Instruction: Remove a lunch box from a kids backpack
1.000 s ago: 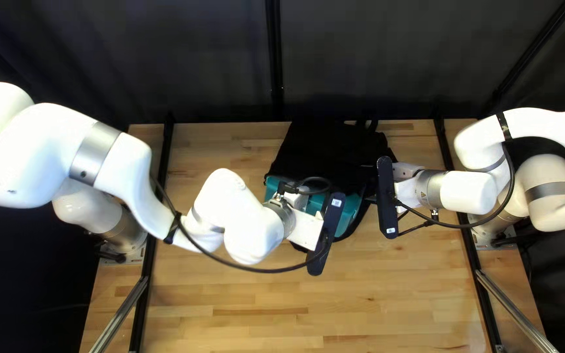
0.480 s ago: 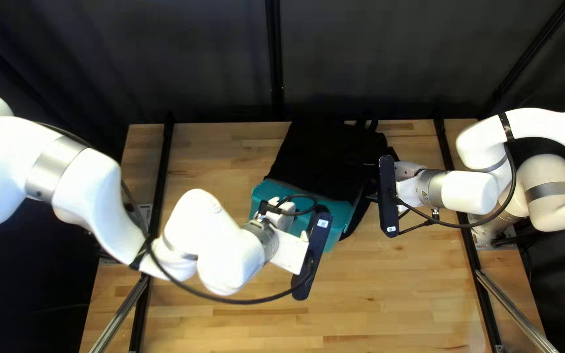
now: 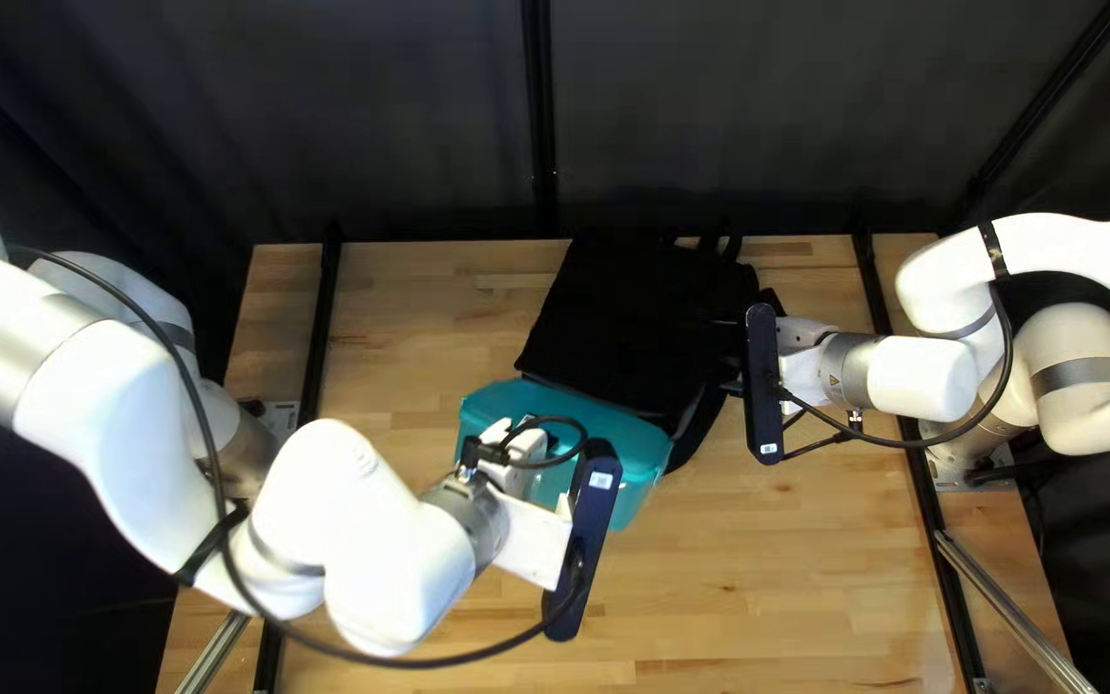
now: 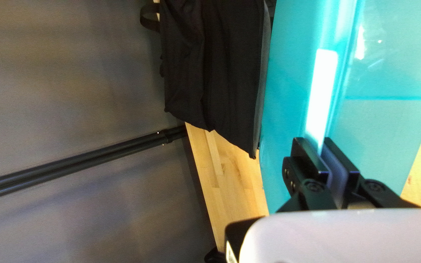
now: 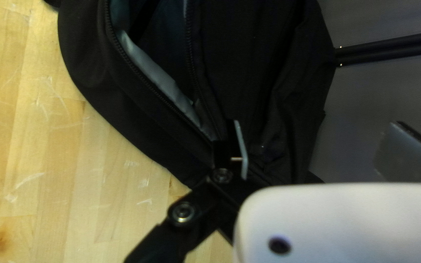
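- The glossy teal rectangular plastic-looking lunch box (image 3: 640,453) lies on the near-left side of the soft black fabric backpack (image 3: 632,315), above the pale wooden table (image 3: 774,566). Most of it, perhaps all, is out; whether its far edge sits just inside the bag's mouth I cannot tell.
- The left gripper (image 4: 320,141), black and two-fingered, looks closed on the lunch box at a long shiny raised edge (image 4: 322,95) (the pinch itself is partly hidden, so that is my reading).
- The right gripper (image 5: 317,125), also black, has its fingers spread wide, one against the backpack by the toothed black zip (image 5: 144,78) on its right side.
- Expect a fairly stiff shell that keeps its shape. I would guess it light if empty, but the contents do not show; treat the weight as unknown.
- The smooth face may slip under a shallow pinch, so the raised edge is the better hold, taken deep and square; the broad flat sides would give two fingers little.
- Held at one end, the box could swing or twist; a low, slow pull toward the near left would suit it.
- The bag is limp and may trail along if its mouth snags, so steadying it on the right would help.
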`<control>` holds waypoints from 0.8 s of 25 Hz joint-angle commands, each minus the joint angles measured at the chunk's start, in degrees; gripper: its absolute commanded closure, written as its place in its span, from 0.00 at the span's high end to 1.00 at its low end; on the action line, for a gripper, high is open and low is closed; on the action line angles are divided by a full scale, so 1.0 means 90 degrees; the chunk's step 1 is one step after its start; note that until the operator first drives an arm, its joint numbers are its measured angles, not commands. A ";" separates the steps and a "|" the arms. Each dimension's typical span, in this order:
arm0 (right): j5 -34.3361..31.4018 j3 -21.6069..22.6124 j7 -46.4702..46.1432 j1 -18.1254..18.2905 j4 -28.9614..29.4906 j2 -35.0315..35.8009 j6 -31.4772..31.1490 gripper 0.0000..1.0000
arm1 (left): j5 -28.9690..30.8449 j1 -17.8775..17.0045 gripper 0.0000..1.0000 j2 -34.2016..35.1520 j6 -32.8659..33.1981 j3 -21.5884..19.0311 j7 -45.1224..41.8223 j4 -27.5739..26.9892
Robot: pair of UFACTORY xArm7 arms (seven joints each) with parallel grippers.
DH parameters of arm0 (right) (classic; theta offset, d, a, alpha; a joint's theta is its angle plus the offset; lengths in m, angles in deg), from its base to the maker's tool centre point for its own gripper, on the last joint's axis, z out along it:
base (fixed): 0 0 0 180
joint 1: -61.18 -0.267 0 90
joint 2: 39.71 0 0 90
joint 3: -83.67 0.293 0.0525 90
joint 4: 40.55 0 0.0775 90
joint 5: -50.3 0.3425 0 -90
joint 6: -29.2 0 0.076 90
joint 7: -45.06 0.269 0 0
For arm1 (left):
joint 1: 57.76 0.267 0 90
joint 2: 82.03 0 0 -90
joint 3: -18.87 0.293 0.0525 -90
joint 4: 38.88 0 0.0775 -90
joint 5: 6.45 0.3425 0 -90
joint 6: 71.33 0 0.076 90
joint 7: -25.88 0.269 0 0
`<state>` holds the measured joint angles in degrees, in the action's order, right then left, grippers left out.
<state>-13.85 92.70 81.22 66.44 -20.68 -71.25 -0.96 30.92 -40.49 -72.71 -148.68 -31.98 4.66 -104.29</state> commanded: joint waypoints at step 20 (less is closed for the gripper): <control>-0.0489 0.0034 0.0431 0.0251 0.0108 0.0338 0.0243 1.00 | -0.0148 -0.0268 0.00 0.1582 -0.1952 -0.0352 -0.1366 0.1568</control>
<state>-17.46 93.15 84.55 68.24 -19.81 -68.66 0.72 27.41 -43.87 -59.33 -166.32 -33.41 -2.49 -95.47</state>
